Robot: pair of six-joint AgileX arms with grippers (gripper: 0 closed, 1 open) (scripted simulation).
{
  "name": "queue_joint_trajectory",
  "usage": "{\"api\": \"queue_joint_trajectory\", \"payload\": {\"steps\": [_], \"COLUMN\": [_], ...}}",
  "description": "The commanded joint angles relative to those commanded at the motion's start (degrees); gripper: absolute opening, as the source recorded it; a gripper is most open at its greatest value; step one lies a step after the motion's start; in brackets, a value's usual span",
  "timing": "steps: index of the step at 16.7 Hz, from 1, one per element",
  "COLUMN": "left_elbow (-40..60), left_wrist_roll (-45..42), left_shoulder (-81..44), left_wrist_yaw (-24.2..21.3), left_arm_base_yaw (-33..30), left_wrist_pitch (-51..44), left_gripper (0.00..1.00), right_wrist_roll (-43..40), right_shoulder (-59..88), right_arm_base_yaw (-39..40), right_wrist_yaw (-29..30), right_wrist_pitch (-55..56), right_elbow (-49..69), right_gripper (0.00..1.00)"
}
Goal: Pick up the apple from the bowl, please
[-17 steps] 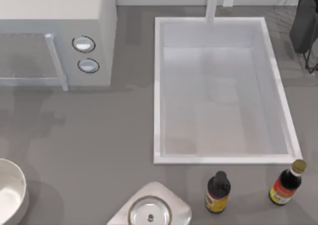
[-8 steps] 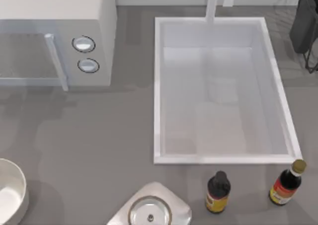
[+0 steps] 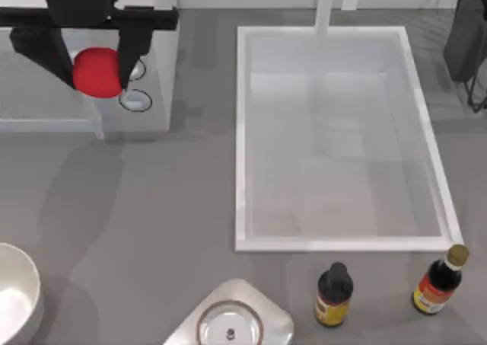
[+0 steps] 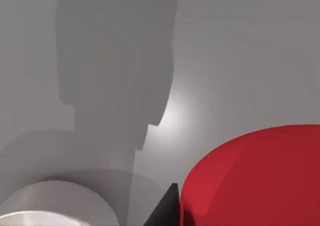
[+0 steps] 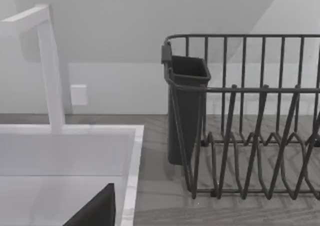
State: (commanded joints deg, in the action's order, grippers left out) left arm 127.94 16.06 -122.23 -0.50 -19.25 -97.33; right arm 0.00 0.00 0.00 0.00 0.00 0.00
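My left gripper (image 3: 93, 65) hangs high over the back left of the counter, in front of the microwave. It is shut on the red apple (image 3: 97, 73), with a dark finger on each side of it. In the left wrist view the apple (image 4: 255, 176) sits close up beside one dark fingertip (image 4: 166, 210). The white bowl (image 3: 17, 299) stands at the front left edge of the table, and its rim (image 4: 50, 206) lies to the left of the raised apple. A dark wedge of my right gripper's finger (image 5: 95, 211) shows in the right wrist view.
A white microwave (image 3: 152, 25) stands at the back left and a sink (image 3: 242, 132) with a faucet (image 5: 50, 71) fills the middle right. Two dark bottles (image 3: 333, 294) (image 3: 439, 280) and a metal-rimmed piece (image 3: 230, 326) stand in front. A dish rack (image 5: 250, 116) is at the back right.
My left arm has come into the top view at the back left with the apple in its grip. A broad shadow now falls on the counter below it.
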Motion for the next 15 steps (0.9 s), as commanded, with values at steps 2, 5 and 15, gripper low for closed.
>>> {"api": "queue_joint_trajectory", "payload": {"steps": [2, 5, 15], "left_elbow": [5.08, 9.83, 3.40], "left_wrist_roll": [3.47, 6.52, 6.66], "left_shoulder": [-6.26, -11.32, -10.89], "left_wrist_yaw": [-0.11, 0.18, 0.09], "left_arm_base_yaw": [-3.24, -5.29, -5.64], "left_wrist_pitch": [1.19, 2.88, 9.50], "left_gripper": [0.00, 0.00, 0.00], "right_wrist_roll": [0.00, 0.00, 0.00], "right_shoulder": [0.00, 0.00, 0.00], "right_arm_base_yaw": [0.00, 0.00, 0.00], "right_wrist_yaw": [0.00, 0.00, 0.00], "right_wrist_pitch": [0.00, 0.00, 0.00], "right_elbow": [0.00, 0.00, 0.00], "right_gripper": [1.00, 1.00, 1.00]}}
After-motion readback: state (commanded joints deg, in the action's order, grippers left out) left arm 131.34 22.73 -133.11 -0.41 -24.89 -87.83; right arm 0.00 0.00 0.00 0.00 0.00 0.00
